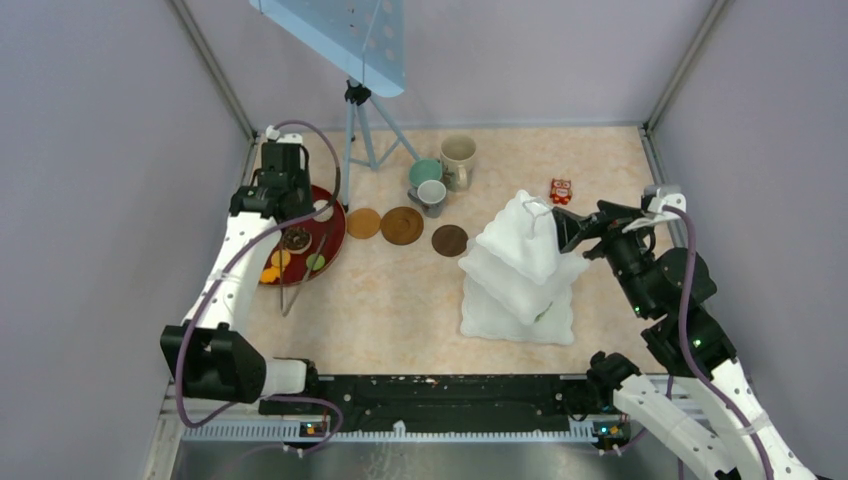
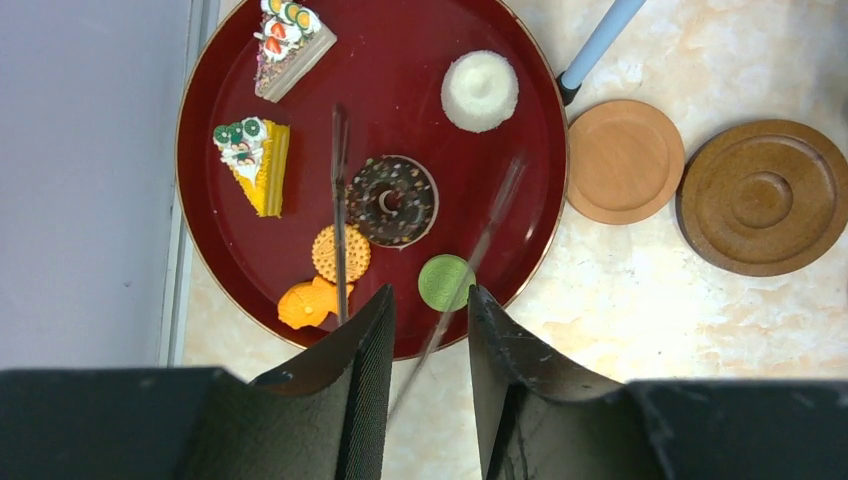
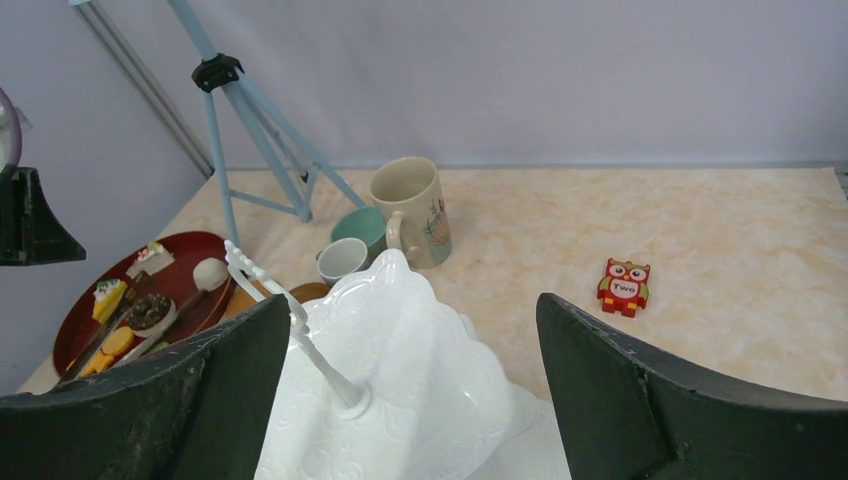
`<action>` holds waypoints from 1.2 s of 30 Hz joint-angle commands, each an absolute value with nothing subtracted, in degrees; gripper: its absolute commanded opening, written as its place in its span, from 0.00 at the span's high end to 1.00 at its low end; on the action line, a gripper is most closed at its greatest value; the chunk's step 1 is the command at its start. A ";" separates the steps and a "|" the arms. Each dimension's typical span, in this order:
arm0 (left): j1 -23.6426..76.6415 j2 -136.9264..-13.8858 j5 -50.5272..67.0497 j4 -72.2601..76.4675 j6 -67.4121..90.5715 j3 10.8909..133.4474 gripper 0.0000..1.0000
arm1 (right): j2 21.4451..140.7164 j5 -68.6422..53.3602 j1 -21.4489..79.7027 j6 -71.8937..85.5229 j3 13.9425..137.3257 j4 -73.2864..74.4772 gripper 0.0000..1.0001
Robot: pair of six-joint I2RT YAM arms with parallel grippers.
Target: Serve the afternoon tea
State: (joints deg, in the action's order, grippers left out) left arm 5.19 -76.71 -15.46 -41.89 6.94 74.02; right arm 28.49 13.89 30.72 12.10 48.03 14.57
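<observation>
From above, the white three-tier square stand (image 1: pixel 520 265) stands right of centre on the pale marbled surface (image 1: pixel 400 300). The right gripper (image 1: pixel 562 230) hovers at the stand's top handle. Three brown round coasters (image 1: pixel 402 225) lie in a row between the stand and the round dark-red tray (image 1: pixel 335 240). Behind them the tall beige mug (image 1: pixel 458 160), the teal mug (image 1: pixel 425 172) and the small grey mug (image 1: pixel 432 195) cluster together. A small red owl figure (image 1: pixel 560 190) sits alone behind the stand. The left gripper (image 1: pixel 290 205) hangs over the tray.

The left wrist view looks straight down on the tray. On it lie a chocolate ring doughnut (image 2: pixel 392 200), a white domed cake (image 2: pixel 480 90), a yellow cake slice (image 2: pixel 255 160), a pale fruit-topped slice (image 2: pixel 290 45), a round waffle cookie (image 2: pixel 340 253), an orange fish-shaped cookie (image 2: pixel 310 303) and a green round cookie (image 2: pixel 445 282). Long thin metal tongs (image 2: pixel 340 180) lie across the tray. One of their arms shows through the gap between the left gripper's fingers. Its jaws stand partly apart with nothing clamped; whether they touch the tongs cannot be told.

The right wrist view shows its jaws spread wide to either side of the stand's top tier. The thin handle post is nearer the left-hand finger (image 3: pixel 180 400), and neither finger touches it. The mugs stand beyond, beside a blue tripod (image 3: pixel 215 75).
</observation>
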 commanded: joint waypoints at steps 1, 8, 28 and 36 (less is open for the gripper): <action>5.03 -76.85 -14.05 -38.76 5.80 72.60 0.59 | 28.74 13.95 31.42 13.78 50.13 12.52 0.09; 4.90 -80.11 -11.61 -39.42 11.71 69.43 0.29 | 29.71 14.57 31.38 13.74 49.52 12.71 0.09; 3.42 -89.84 -15.64 -35.36 19.81 57.92 0.40 | 27.40 12.50 31.43 14.08 46.85 12.46 0.09; 2.55 -90.00 -16.28 -35.73 19.19 57.35 0.62 | 26.99 12.30 31.38 14.14 46.14 11.95 0.09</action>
State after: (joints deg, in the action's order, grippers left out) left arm 2.79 -90.30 -15.35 -36.51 19.33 57.71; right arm 27.66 12.75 30.74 13.74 46.48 14.11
